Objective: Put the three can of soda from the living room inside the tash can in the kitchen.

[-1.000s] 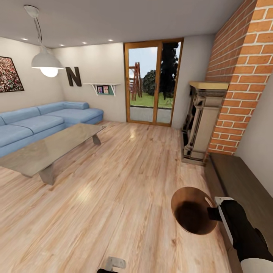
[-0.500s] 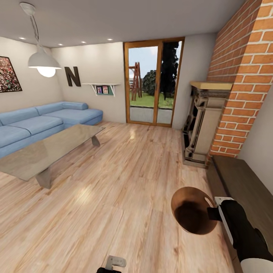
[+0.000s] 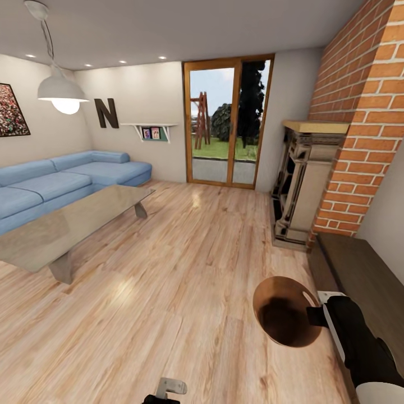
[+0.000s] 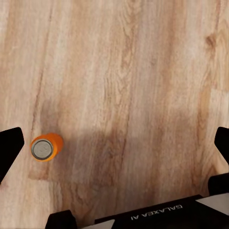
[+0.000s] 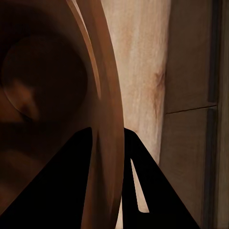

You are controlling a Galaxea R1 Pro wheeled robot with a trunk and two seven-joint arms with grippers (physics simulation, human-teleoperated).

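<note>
Bin in hand, cans not yet collected.
Right gripper (image 5: 107, 143) is pinching the tash can (image 3: 286, 318) rim; its inside is looking empty. Left gripper (image 4: 114, 152) is hanging wide open over one can of soda (image 4: 46, 147) standing on the floor (image 3: 185, 269); beyond, the glass coffee table (image 3: 67, 224) is showing none.

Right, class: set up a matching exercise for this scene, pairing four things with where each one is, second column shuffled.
Things:
1. orange soda can
2. glossy brown trash can
3. long blue sofa
4. white dome lamp

Places:
A. hanging from the ceiling
B. upright on the wood floor
C. rim clamped by the right gripper
D. behind the glass coffee table

Pairs: 1-B, 2-C, 3-D, 4-A
</note>
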